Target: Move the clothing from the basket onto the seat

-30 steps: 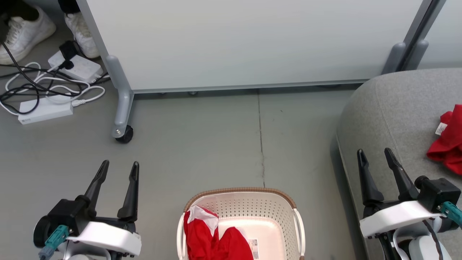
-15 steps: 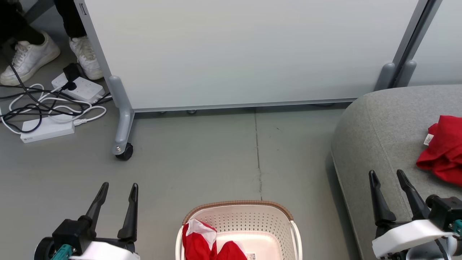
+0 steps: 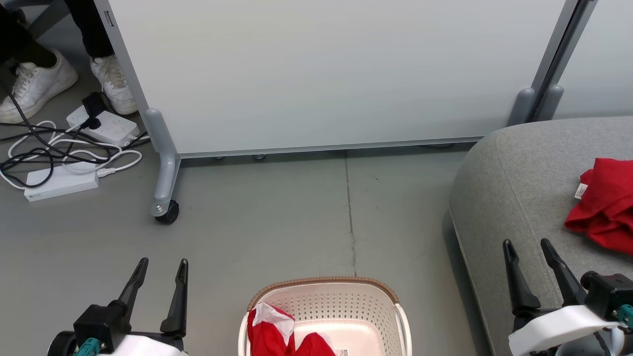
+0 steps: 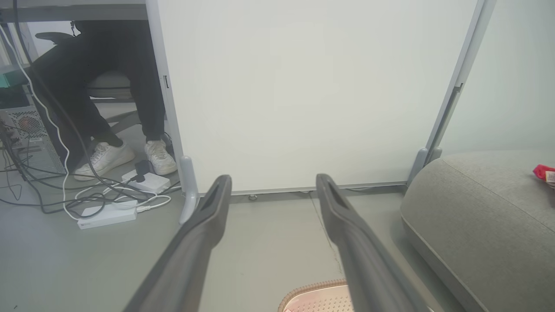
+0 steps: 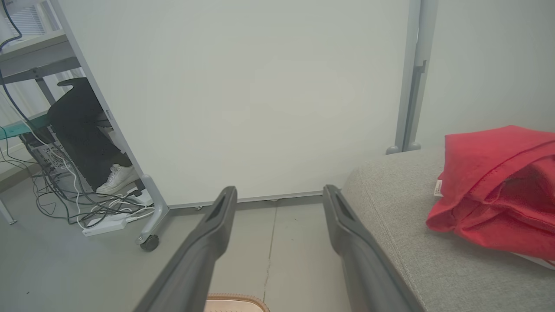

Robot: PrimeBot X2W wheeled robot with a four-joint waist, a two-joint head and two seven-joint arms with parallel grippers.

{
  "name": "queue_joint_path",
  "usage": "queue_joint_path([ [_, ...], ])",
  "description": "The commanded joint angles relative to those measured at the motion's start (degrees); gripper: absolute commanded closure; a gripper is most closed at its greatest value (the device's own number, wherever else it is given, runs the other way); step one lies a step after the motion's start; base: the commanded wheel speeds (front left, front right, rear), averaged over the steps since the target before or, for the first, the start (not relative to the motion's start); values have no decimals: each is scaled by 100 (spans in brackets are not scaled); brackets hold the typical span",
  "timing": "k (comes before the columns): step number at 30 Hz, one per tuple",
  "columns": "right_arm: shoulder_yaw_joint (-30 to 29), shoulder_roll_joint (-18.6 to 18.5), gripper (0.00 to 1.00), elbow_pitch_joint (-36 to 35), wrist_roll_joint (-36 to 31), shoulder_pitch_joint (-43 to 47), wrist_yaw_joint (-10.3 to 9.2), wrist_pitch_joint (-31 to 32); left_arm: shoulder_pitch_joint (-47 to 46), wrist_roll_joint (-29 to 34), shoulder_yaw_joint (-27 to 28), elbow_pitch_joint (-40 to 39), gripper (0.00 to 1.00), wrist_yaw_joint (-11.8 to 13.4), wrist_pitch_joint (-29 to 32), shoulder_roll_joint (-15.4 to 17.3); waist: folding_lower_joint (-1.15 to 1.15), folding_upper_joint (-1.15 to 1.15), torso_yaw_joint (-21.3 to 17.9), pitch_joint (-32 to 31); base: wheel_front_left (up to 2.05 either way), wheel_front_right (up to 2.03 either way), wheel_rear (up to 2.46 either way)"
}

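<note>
The cream basket [image 3: 376, 309] with a brown rim sits on the floor at the bottom centre of the head view, and red and white clothing [image 3: 271, 329] lies in its left half. The basket's rim [image 4: 312, 289] also shows at the bottom of the left wrist view. Another red garment [image 3: 603, 207] rests on the grey seat [image 3: 514, 188] at the right, seen close up as a red heap [image 5: 498, 190] on the seat [image 5: 399, 203]. My left gripper [image 3: 163, 263] is open over the floor left of the basket. My right gripper [image 3: 527, 244] is open over the seat's near edge. Both hold nothing.
A white partition panel [image 3: 321, 69] on grey wheeled legs [image 3: 163, 173] stands behind the floor. Power strips and tangled cables [image 3: 64, 148] lie at the far left beside a person's white shoes [image 3: 34, 84]. Open grey floor [image 3: 296, 217] lies between the basket and the panel.
The head camera has tilted up, so the basket and both grippers sit lower in the picture. Both grippers stay open and the clothing has not moved.
</note>
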Motion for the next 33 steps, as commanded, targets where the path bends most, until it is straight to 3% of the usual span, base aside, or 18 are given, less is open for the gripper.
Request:
queue_joint_path([
  [1, -4, -39, 0, 2, 16, 51, 11, -2, -5, 32, 35, 24, 0, -3, -14, -6, 0, 0, 1, 3, 0, 0, 0],
  [23, 88, -40, 0, -52, 42, -40, 11, 9, -250, 126, 102, 155, 0, -116, -14, -62, 0, 0, 6, 143, 0, 0, 0],
  [33, 222, -39, 0, -528, -97, -488, 11, -12, -1474, 405, -389, 520, 0, -617, 35, -171, 0, 0, -327, 1344, 0, 0, 0],
])
